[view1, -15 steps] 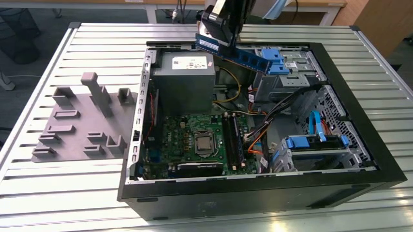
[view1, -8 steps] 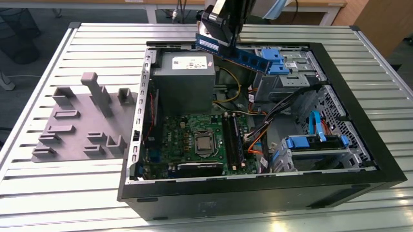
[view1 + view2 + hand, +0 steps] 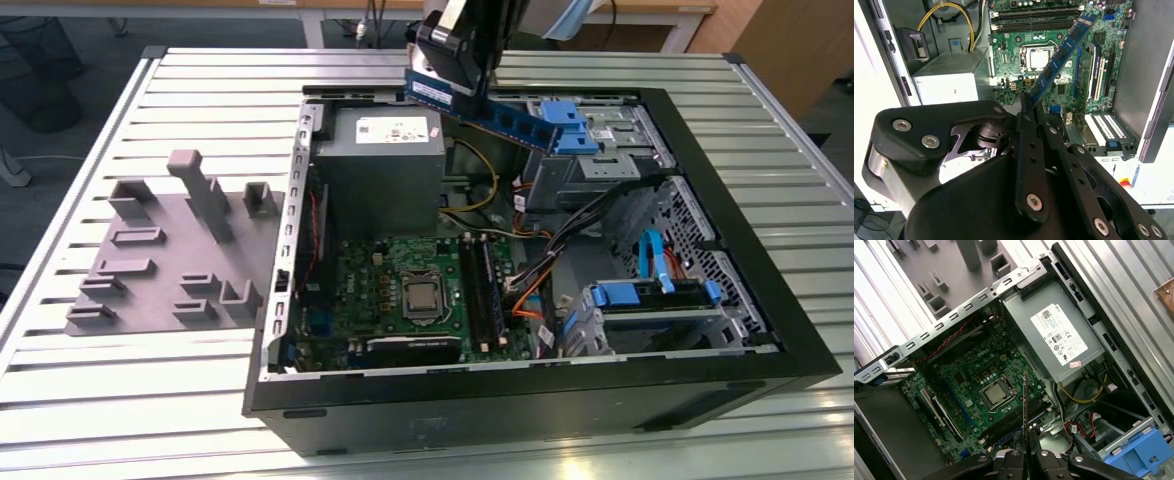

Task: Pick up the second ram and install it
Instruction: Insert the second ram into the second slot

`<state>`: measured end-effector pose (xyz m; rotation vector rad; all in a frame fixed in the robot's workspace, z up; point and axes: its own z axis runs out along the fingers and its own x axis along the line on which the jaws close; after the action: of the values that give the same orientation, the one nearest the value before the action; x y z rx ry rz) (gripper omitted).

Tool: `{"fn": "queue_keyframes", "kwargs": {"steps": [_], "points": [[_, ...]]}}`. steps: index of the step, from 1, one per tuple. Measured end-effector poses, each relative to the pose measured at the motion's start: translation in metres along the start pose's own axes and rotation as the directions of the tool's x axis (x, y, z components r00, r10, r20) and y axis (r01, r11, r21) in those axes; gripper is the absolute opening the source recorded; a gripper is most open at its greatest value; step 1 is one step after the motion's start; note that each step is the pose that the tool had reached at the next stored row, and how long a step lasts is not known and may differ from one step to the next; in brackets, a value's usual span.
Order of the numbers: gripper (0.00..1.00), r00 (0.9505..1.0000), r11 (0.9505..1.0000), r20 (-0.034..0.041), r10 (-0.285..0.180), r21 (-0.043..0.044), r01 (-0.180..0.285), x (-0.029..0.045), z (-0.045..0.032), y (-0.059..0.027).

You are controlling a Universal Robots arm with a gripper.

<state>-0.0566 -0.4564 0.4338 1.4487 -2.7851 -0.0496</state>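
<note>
The second ram [image 3: 487, 112] is a long blue stick, held tilted in the air over the back of the open computer case [image 3: 747, 330]. My gripper [image 3: 443, 78] is shut on the middle of it. In the second wrist view the ram [image 3: 1064, 52] slants out from the gripper [image 3: 1029, 107] above the green motherboard [image 3: 1019, 60]. In the first wrist view the ram [image 3: 1025, 410] shows edge-on as a thin line rising from the gripper [image 3: 1025, 456], over the memory slots [image 3: 1014, 422] beside the processor [image 3: 993, 395]. The motherboard [image 3: 387, 290] lies well below the ram.
A grey power supply [image 3: 380, 165] stands in the case just below the gripper. Blue drive brackets [image 3: 574, 125] and cables [image 3: 654, 260] crowd the case on the exterior view's right. A grey plastic tray [image 3: 160, 250] with upright blocks lies on the slatted table [image 3: 107, 400], left of the case.
</note>
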Motion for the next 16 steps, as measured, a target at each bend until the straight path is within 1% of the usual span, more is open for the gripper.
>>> {"fn": "queue_keyframes", "kwargs": {"steps": [4,10,16], "points": [[0.14,0.9997,0.9997,0.0007,0.024,0.0004,-0.024,0.0,0.0001,0.0],[0.14,0.9979,0.9979,0.0019,0.064,0.0008,-0.064,0.0,0.0004,0.0],[0.14,0.997,0.997,0.0022,0.078,0.001,-0.078,0.0,0.0005,-0.0001]]}}
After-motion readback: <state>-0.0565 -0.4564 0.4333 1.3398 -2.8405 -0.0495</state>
